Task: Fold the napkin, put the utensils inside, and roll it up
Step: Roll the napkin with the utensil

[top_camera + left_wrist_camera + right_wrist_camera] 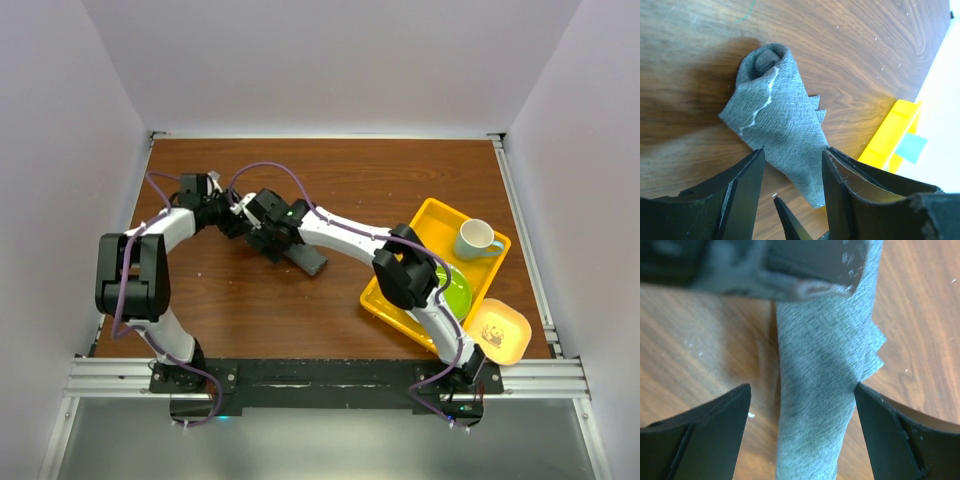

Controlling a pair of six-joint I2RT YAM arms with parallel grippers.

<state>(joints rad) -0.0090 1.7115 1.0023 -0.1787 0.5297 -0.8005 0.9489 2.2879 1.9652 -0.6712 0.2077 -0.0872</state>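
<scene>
The napkin (306,260) lies on the table as a dark grey roll, slanting toward the tray. In the left wrist view the napkin (775,115) shows its coiled end and a pale stitched line. My left gripper (793,152) is open and straddles the roll's near end, with wood showing beside one finger. My right gripper (802,386) is open wide, with the napkin (825,390) running between its fingers and up against the right-hand one. From above, the left gripper (232,215) and the right gripper (262,236) crowd together over the roll's upper end. The utensils do not show in any view.
A yellow tray (430,225) at the right holds a pale mug (478,240) and a green plate (457,293). A small yellow dish (500,330) sits by the tray's near corner. The tray's corner (890,135) shows beyond the roll.
</scene>
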